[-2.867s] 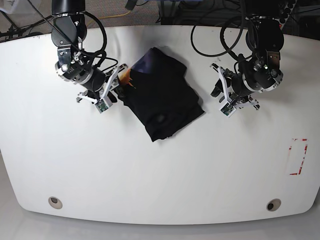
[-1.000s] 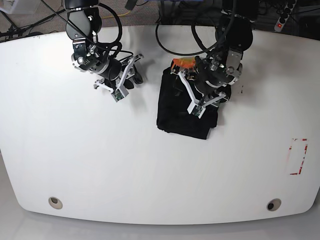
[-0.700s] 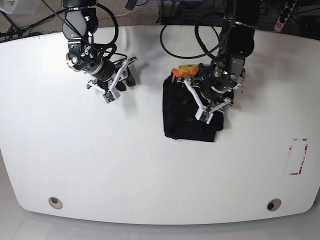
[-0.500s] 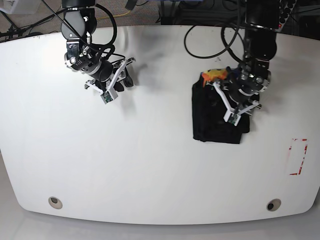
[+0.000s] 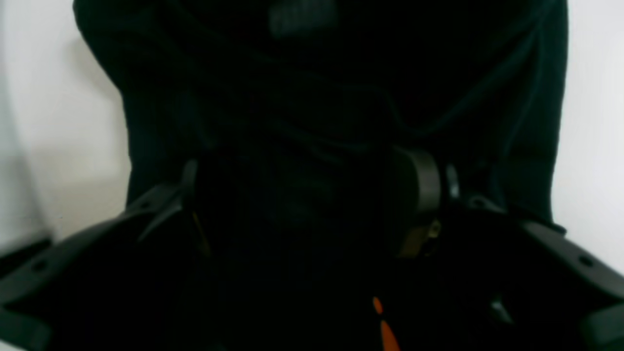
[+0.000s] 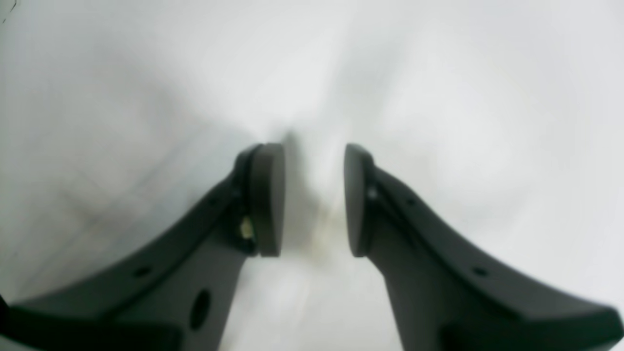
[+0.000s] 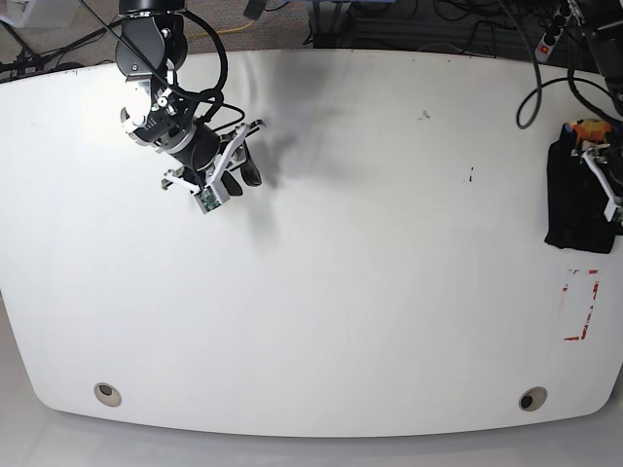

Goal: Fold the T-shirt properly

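White tabletop [image 7: 321, 292]: we find the folded T-shirt [image 7: 574, 209] at the frame's right edge, long axis vertical, under our parted left hand [image 5: 312, 204]; the right hand [image 7: 237, 167], parted and empty, hovers upper left.

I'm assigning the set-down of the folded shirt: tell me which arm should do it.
Left. The left gripper straddles the folded T-shirt at the table's far edge on the base view's right. The right gripper hangs open and empty over bare table, far across from the shirt.
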Tool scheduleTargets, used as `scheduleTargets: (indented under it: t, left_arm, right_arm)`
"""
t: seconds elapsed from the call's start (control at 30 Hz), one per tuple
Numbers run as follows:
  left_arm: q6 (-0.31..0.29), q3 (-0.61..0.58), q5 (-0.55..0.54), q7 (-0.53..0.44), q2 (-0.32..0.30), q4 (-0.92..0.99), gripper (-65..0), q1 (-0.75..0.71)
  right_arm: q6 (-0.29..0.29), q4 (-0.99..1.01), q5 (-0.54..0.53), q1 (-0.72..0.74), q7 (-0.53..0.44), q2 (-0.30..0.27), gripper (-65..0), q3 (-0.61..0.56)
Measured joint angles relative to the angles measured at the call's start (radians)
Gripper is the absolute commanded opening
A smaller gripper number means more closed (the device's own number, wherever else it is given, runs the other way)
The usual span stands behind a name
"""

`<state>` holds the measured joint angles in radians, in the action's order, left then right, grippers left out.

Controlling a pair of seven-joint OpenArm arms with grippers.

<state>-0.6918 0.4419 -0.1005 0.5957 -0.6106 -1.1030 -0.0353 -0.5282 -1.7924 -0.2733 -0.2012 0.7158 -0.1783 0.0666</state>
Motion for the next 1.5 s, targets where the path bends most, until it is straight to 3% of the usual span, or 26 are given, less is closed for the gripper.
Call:
scheduleTargets:
  t: [0.2, 0.37, 0.43, 0.67, 0.73, 0.8, 0.97, 1.03, 1.1, 1.3, 1.4, 1.5]
  left_arm:
    - [-0.005, 0.103, 0.041, 0.043, -0.018, -0.005, -23.5, -0.011]
    - [-0.009, 0.137, 0.045, 0.177, -0.005, -0.187, -23.5, -0.013]
    - [-0.010, 0.144, 0.040, 0.189, 0.002, -0.289, -23.5, -0.007]
    - [-0.008, 0.085, 0.047, 0.187, 0.183, -0.595, -25.7, -0.032]
    - [-0.016, 0.030, 0.053, 0.196, 0.240, -0.655, -25.7, -0.034]
    - [0.043, -0.023, 0.049, 0.151, 0.278, -0.687, -25.7, -0.033]
    - [0.246, -0.078, 0.037, -0.116, 0.400, -0.689, -25.8, -0.070]
    - [0.375, -0.076, 0.051, -0.216, 0.456, -0.688, -25.8, -0.106]
    - [0.467, -0.092, 0.055, -0.271, 0.480, -0.688, -25.8, -0.141]
    - [0.512, -0.132, 0.045, -0.341, 0.513, -0.762, -26.0, -0.301]
    - [0.524, -0.124, 0.049, -0.350, 0.561, -0.784, -26.0, -0.392]
    - [0.515, -0.127, 0.045, -0.360, 0.604, -0.806, -26.0, -0.494]
  right_arm:
    - [0.000, -0.003, 0.003, 0.000, 0.000, 0.001, -46.3, 0.000]
    - [0.000, -0.009, 0.003, 0.000, 0.000, 0.001, -46.3, 0.004]
    - [0.000, -0.020, 0.004, -0.002, 0.000, -0.002, -46.3, 0.004]
    - [0.005, -0.049, 0.008, 0.012, -0.010, -0.041, -46.3, 0.008]
    - [0.002, -0.053, 0.072, 0.018, -0.068, -0.043, -46.3, 0.031]
    - [0.005, -0.054, 0.166, 0.020, -0.129, -0.027, -46.3, 0.064]
    - [-0.004, -0.041, 0.370, 0.010, -0.338, 0.041, -46.3, 0.120]
    - [-0.007, -0.024, 0.398, 0.003, -0.425, 0.072, -46.3, 0.160]
    - [-0.008, -0.006, 0.401, -0.016, -0.498, 0.087, -46.3, 0.209]
    - [0.005, 0.062, 0.375, -0.103, -0.638, 0.074, -46.3, 0.247]
    - [-0.013, 0.069, 0.321, -0.169, -0.679, 0.087, -46.3, 0.273]
    - [0.013, 0.060, 0.266, -0.248, -0.675, 0.084, -46.3, 0.310]
